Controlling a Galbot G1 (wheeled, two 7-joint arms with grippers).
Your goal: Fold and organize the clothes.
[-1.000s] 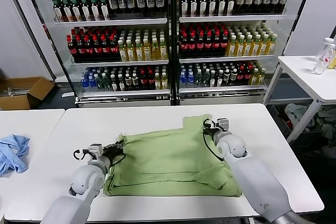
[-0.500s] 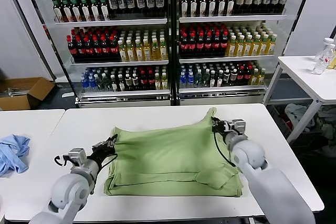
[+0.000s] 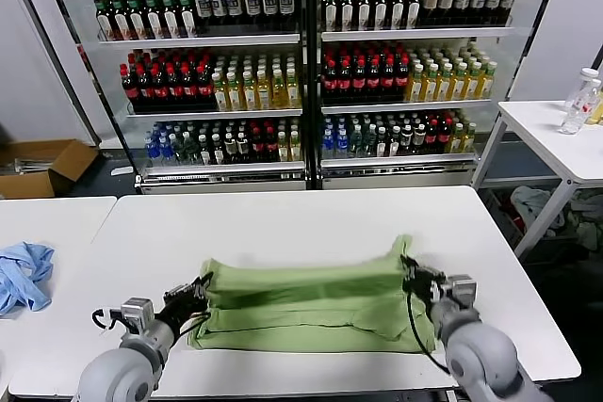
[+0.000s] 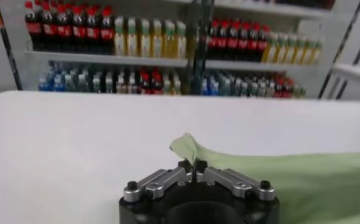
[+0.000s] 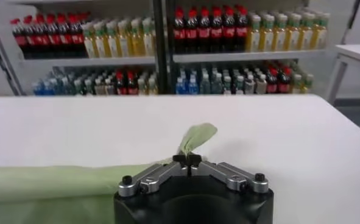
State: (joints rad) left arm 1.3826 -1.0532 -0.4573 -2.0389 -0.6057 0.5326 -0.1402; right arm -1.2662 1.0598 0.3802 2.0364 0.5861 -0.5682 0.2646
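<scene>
The light green shirt (image 3: 311, 303) lies folded over on itself as a wide band near the front of the white table (image 3: 283, 223). My left gripper (image 3: 196, 291) is shut on the shirt's left corner, a pinched fold (image 4: 189, 149) showing just beyond it (image 4: 193, 167) in the left wrist view. My right gripper (image 3: 412, 275) is shut on the shirt's right corner, where a fabric tip (image 5: 198, 135) sticks up past it (image 5: 189, 159) in the right wrist view. Both hold the top layer low over the table. Collar, buttons and print are hidden.
A light blue garment (image 3: 24, 272) lies on the neighbouring table at the left. Drink coolers (image 3: 301, 63) full of bottles stand behind the table. A side table (image 3: 556, 134) with bottles stands at the right. A cardboard box (image 3: 42, 165) sits on the floor at the left.
Both grippers pulled the shirt's far edge toward the table's front, folding the top half over the lower half. The shirt now shows as a narrower band.
</scene>
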